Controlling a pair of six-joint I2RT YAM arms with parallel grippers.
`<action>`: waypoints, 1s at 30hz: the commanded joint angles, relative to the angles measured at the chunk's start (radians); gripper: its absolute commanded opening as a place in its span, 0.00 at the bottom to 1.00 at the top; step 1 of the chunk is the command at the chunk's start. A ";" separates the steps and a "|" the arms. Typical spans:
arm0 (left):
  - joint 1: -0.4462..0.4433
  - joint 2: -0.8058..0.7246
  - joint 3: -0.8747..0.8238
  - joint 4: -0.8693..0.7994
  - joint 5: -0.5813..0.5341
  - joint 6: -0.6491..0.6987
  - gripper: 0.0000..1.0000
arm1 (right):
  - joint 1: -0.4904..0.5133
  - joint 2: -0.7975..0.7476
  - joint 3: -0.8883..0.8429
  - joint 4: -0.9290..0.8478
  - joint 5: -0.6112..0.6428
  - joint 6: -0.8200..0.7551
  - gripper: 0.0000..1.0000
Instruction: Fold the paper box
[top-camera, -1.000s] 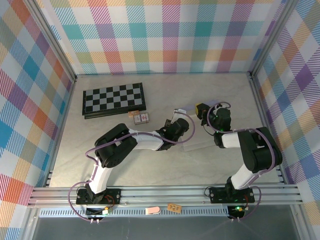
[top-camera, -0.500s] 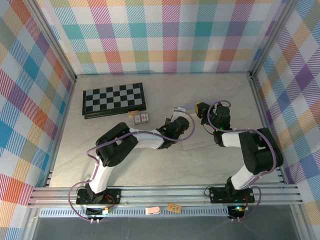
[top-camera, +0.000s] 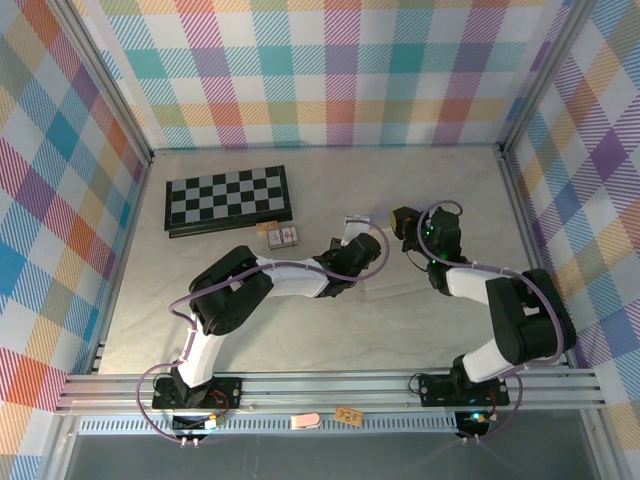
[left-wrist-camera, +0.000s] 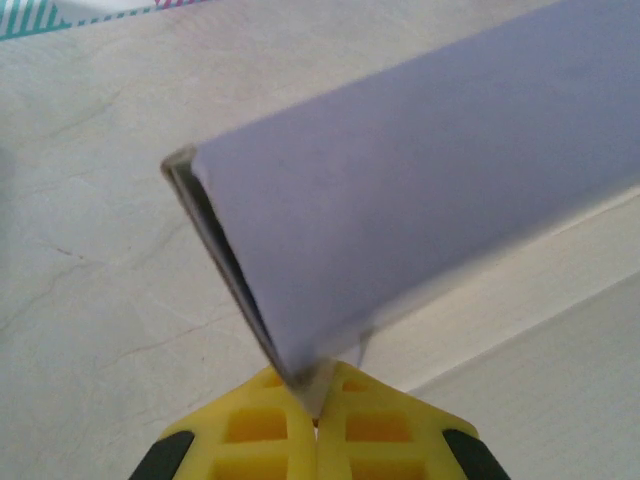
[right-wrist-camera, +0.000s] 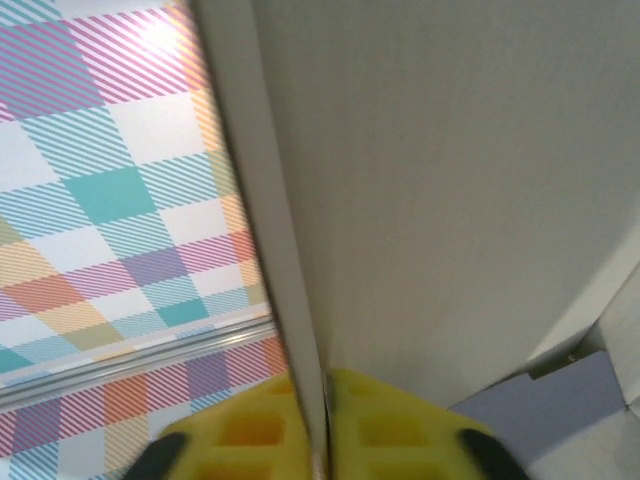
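Folding is under way, judging by how both claws sit at raised panels of the paper box (top-camera: 392, 285), which lies right of the middle of the table (top-camera: 300, 340), between the two arms.

At the far left, near the back left corner, sits a black-and-white checkerboard (top-camera: 228, 200). Just beside its front right corner is a small patterned card pack (top-camera: 280, 235). Neither is touched.

Next comes the left gripper (left-wrist-camera: 315, 400). Its yellow fingers are pressed together on the lower edge of a lavender flap. In the left wrist view this flap rises at a tilt away from the claw, doubled over, with a dark seam showing along its left end. Cream card and pale table lie beneath it.

On the right, the right gripper (right-wrist-camera: 322, 400) has its yellow fingers loosening around the thin edge of a cream-white panel that stands upright. A bit of lavender card shows at the lower right of the right wrist view.

The step in hand looks like raising and creasing opposite walls. The next move probably calls for the right gripper letting go of its panel and drawing back, then tucking a flap into a slot, with gentle force so the thin card does not buckle or tear. Which slot takes which flap cannot be told.
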 joint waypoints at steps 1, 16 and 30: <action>0.007 -0.033 0.023 -0.160 0.024 -0.049 0.00 | 0.042 -0.090 0.008 -0.170 -0.094 -0.025 0.33; 0.031 -0.157 0.270 -0.747 0.157 -0.207 0.00 | -0.060 -0.324 0.470 -0.981 -0.041 -0.348 0.78; 0.198 -0.162 0.558 -1.274 0.585 -0.264 0.00 | -0.136 -0.223 0.838 -1.557 -0.004 -0.668 0.76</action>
